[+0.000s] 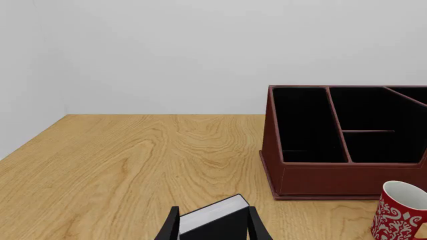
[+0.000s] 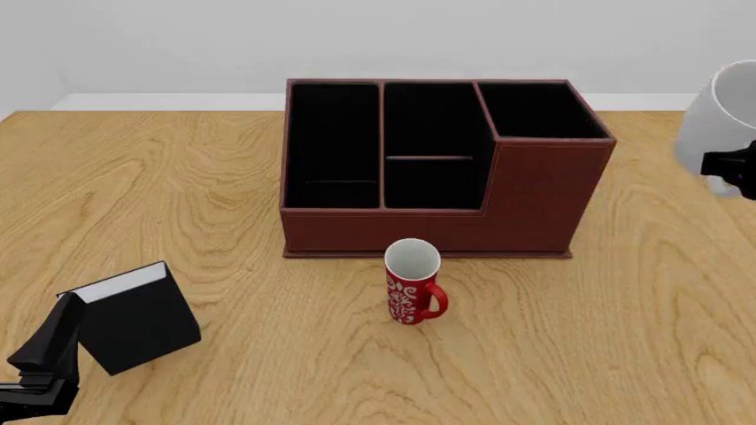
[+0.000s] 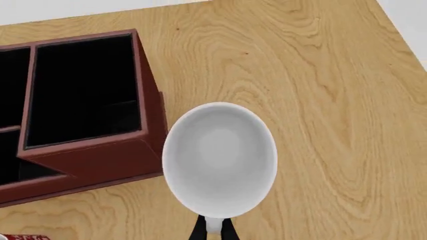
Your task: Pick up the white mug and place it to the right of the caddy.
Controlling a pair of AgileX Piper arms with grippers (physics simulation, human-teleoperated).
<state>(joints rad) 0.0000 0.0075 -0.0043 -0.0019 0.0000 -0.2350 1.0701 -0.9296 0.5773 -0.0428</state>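
The white mug (image 2: pixel 718 113) hangs in the air at the far right, beyond the right end of the caddy (image 2: pixel 532 204). My right gripper (image 2: pixel 729 168) is shut on its handle. In the right wrist view I look into the mug's open mouth (image 3: pixel 220 157), with the fingers (image 3: pixel 213 230) closed on the handle and the caddy's right compartment (image 3: pixel 87 150) beside it. My left gripper (image 2: pixel 50 350) rests low at the front left, open, with its fingers on either side of a black book (image 2: pixel 136 319).
A red patterned mug (image 2: pixel 412 283) stands upright just in front of the caddy's middle and also shows in the left wrist view (image 1: pixel 400 210). The black book (image 1: pixel 213 220) with white pages lies at the left gripper (image 1: pixel 215 227). The table's right edge (image 3: pixel 400 30) is near the white mug.
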